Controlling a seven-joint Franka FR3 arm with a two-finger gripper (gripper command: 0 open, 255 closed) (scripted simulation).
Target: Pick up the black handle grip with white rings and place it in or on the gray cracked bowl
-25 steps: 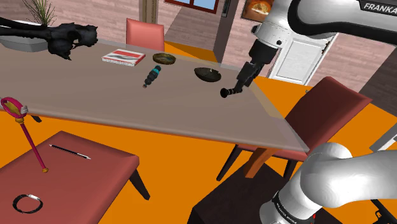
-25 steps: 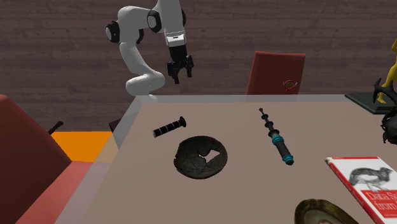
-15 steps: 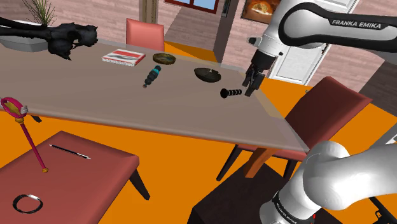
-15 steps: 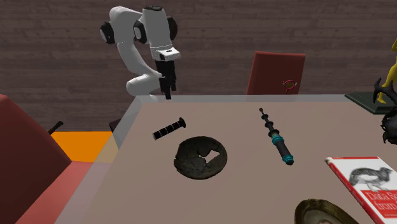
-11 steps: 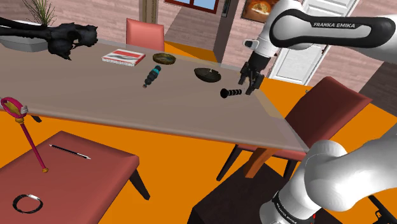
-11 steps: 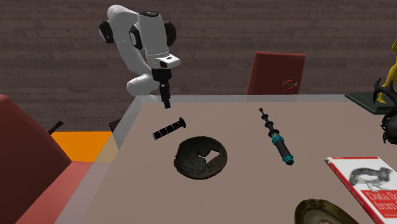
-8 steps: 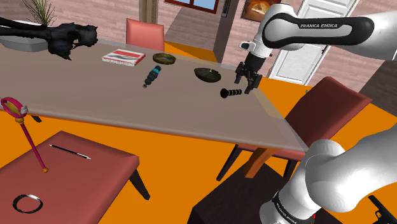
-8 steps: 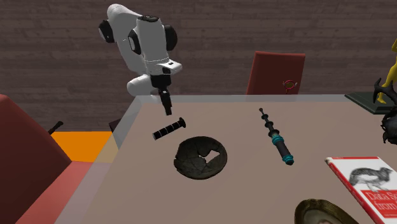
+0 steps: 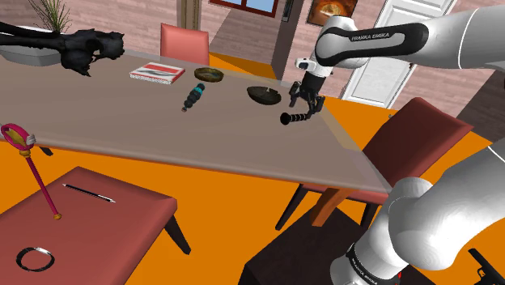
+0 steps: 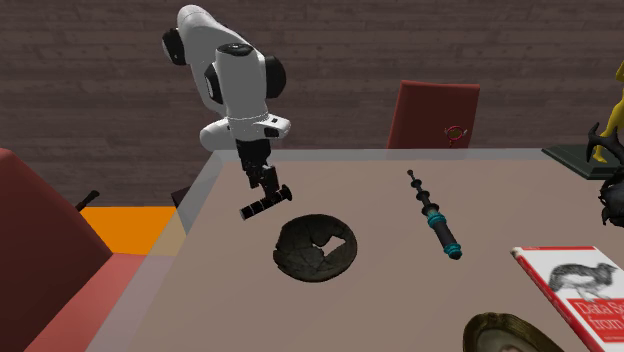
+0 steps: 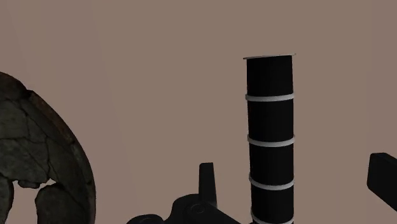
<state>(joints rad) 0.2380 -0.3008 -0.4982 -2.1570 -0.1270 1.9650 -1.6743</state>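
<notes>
Black handle grip with white rings, a ribbed cylinder with one flared end, lies flat on the grey-brown surface. It is near the corner closest to the arm, just beside the dark grey cracked bowl and not touching it. The all-black end effector hangs low over the grip with its fingers spread. In the wrist view one finger stands on each side of the ringed shaft and neither touches it, so nothing is held. As I judge it, the approach is made, while closing, lifting, carrying to the bowl and releasing all remain. The bowl holds nothing that I can see. The surface also carries a black rod with teal bands, a red-and-white book, a brownish shallow dish and a black sculpture at the far end. Red chairs stand around it on an orange floor. The room has brick walls, and a white door stands behind the arm.
</notes>
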